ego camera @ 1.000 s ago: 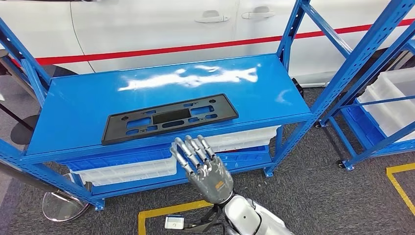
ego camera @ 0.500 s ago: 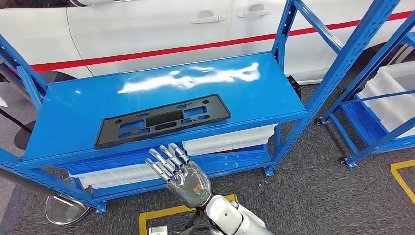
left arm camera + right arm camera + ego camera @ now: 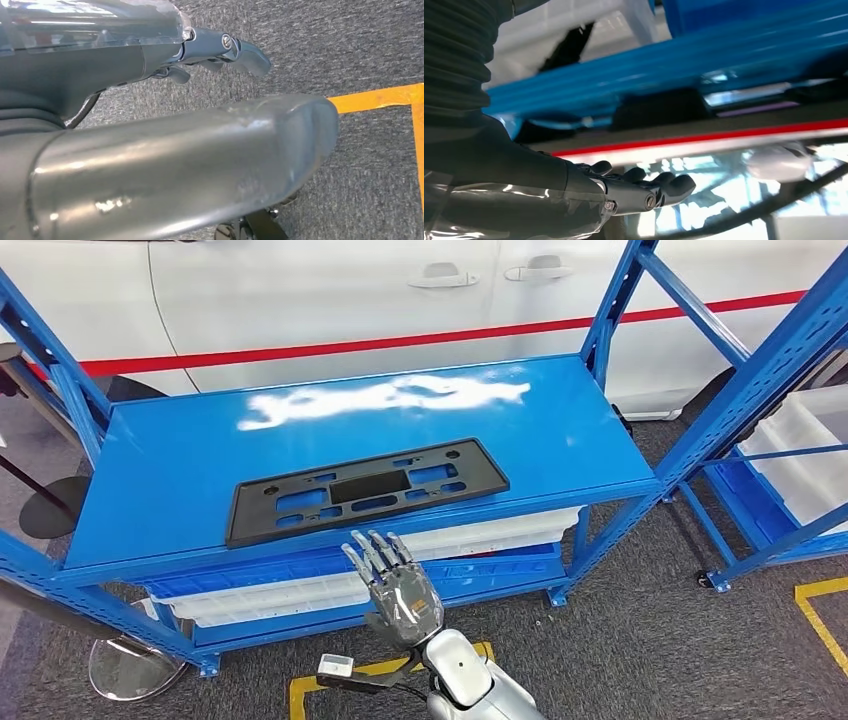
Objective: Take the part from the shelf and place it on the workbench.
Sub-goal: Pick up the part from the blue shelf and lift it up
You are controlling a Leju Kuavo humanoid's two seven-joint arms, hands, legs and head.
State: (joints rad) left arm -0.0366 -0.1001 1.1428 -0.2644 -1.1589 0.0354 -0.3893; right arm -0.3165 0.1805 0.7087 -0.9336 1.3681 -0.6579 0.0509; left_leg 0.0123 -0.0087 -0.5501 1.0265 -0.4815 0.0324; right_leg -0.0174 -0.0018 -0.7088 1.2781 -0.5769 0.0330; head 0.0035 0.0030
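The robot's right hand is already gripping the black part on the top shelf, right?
Not gripping. In the head view the right hand is open, fingers spread, below the shelf's front edge and short of the black part, which lies flat on the top shelf.

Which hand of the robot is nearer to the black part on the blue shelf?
The right hand. It is raised, fingers apart, just in front of the shelf edge, below the black part and not touching it. The left hand hangs low over the grey carpet beside a yellow floor line, away from the part.

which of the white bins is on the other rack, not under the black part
The white bin at the far right, in the neighbouring blue rack; the other white bins sit beneath the black part.
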